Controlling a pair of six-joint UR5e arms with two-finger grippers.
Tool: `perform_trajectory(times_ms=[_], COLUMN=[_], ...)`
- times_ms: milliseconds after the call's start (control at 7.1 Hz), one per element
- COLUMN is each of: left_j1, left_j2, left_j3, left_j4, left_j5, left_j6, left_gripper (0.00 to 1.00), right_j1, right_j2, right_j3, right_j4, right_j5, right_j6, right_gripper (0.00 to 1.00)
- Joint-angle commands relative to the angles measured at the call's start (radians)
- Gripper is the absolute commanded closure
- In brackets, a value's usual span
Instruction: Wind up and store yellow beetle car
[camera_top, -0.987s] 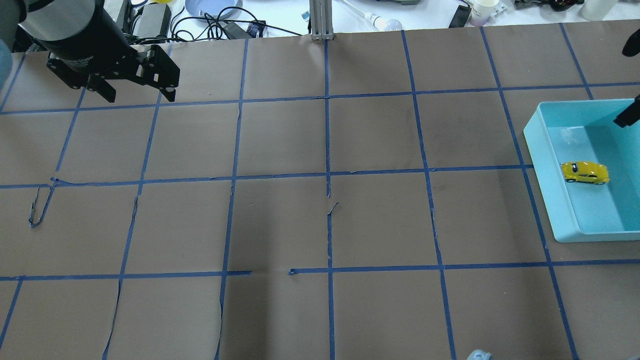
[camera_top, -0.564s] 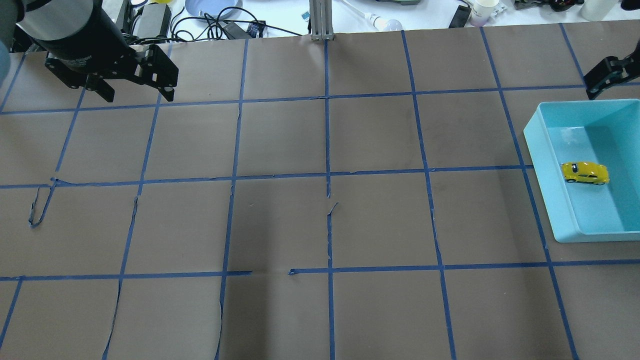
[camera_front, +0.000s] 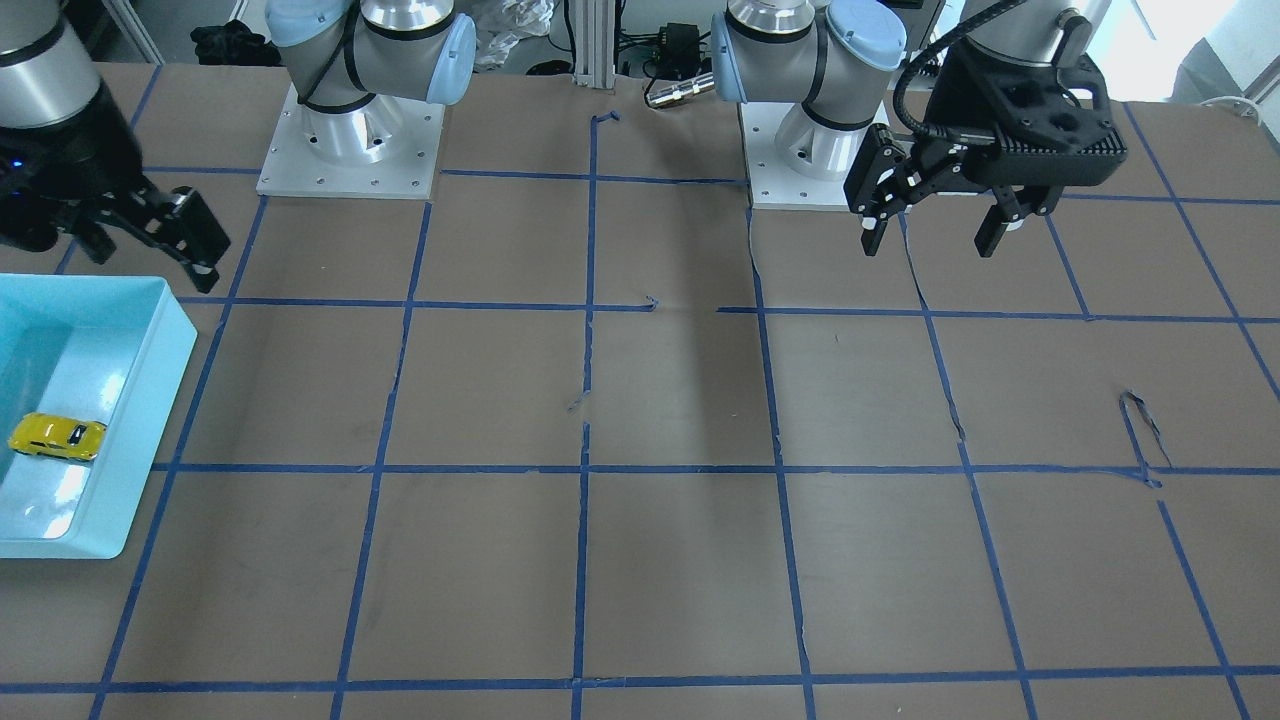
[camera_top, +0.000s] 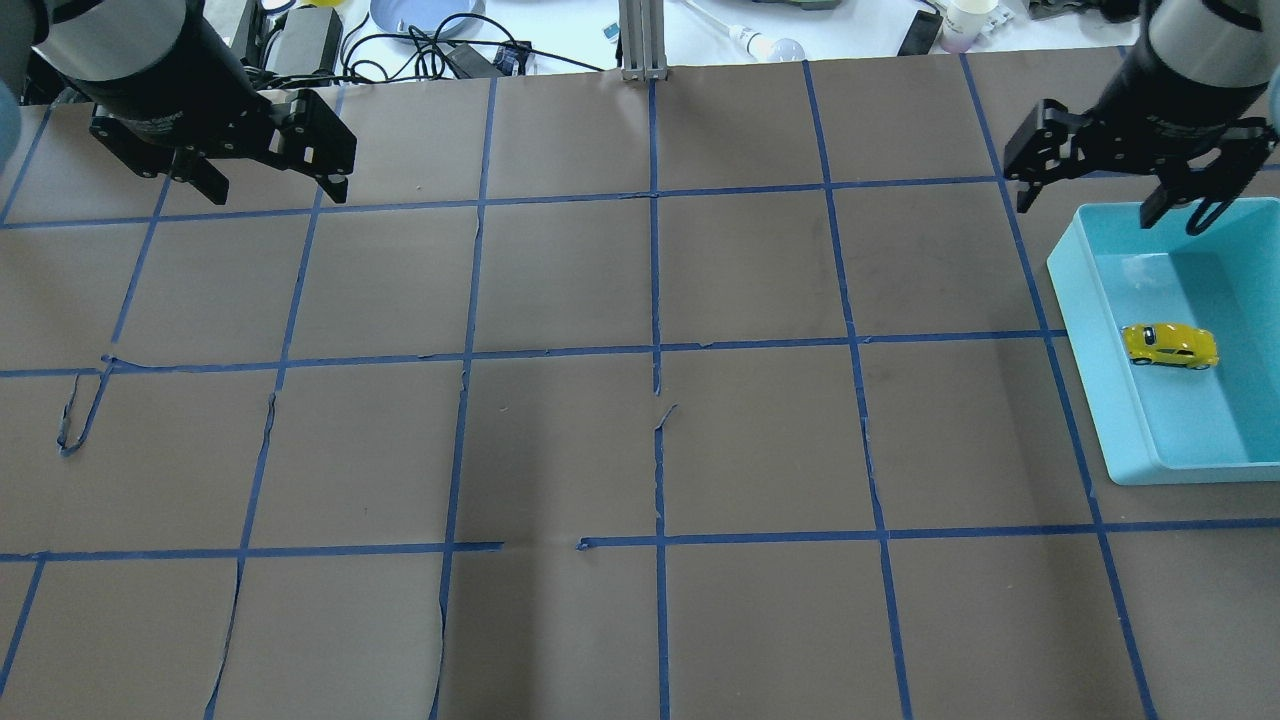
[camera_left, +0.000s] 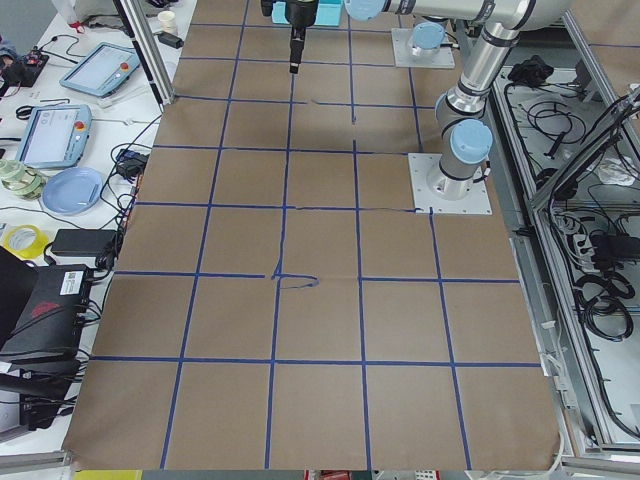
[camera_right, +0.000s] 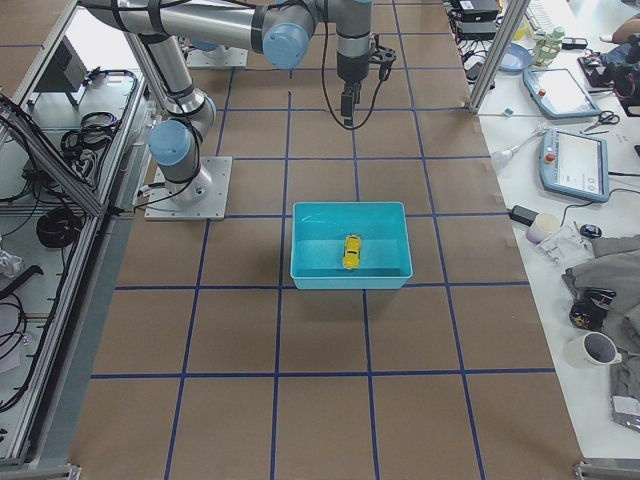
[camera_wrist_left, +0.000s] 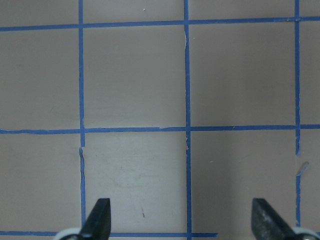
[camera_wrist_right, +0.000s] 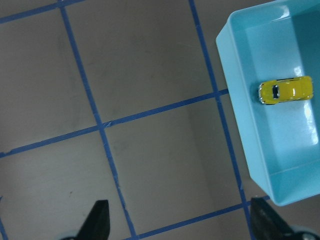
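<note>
Brown paper table (camera_top: 560, 280) w/ blue tape grid (camera_top: 655, 300), tape peeling at mid-left. Yellow beetle car (camera_top: 1170, 346) sat in teal bin (camera_top: 1090, 330) at right edge. Left gripper (camera_top: 278, 192) upper left and right gripper (camera_top: 1105, 208) upper right, both spread wide, empty. Cables (camera_top: 400, 45) on white bench along top.

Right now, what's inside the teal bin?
Only the car, upright on its wheels on the floor of the bin. Nothing else shows inside. The right side view takes in the whole bin, though its near wall hides a thin strip of floor.
</note>
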Motion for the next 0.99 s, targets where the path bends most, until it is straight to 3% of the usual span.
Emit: perform_trajectory(times_ms=[0, 846], left_j1=[0.000, 0.007], left_j2=[0.000, 0.000], left_j3=[-0.001, -0.001], left_j4=[0.000, 0.002], left_j5=[0.000, 0.002], left_j6=[0.000, 0.005], left_gripper=[0.00, 0.00], right_j1=[0.094, 0.100], right_j2=[-0.003, -0.003], right_j3=[0.000, 0.008], right_j4=[0.018, 0.041], right_j5=[0.110, 0.094], right_j6=[0.079, 0.120], right_gripper=[0.00, 0.00])
